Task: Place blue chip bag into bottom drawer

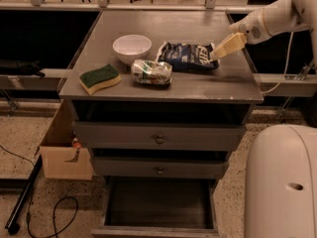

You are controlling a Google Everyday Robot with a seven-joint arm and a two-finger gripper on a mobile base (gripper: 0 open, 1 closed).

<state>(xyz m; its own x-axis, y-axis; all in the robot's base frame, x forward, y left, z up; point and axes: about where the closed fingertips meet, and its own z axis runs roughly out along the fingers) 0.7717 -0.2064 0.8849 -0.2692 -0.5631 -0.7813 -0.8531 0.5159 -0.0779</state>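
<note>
The blue chip bag (189,56) lies flat on the grey cabinet top (148,24), right of the white bowl. My gripper (222,50) reaches in from the upper right, its pale fingertips at the bag's right edge. Below, the bottom drawer (159,207) is pulled out, its dark inside showing and holding nothing I can see.
A white bowl (132,47), a green-and-white shiny packet (151,72) and a green-and-yellow sponge (99,78) share the cabinet top. Two shallower drawers with round knobs (159,139) sit above the bottom one. A cardboard box (64,157) stands at the left; the robot's white arm (282,182) fills the lower right.
</note>
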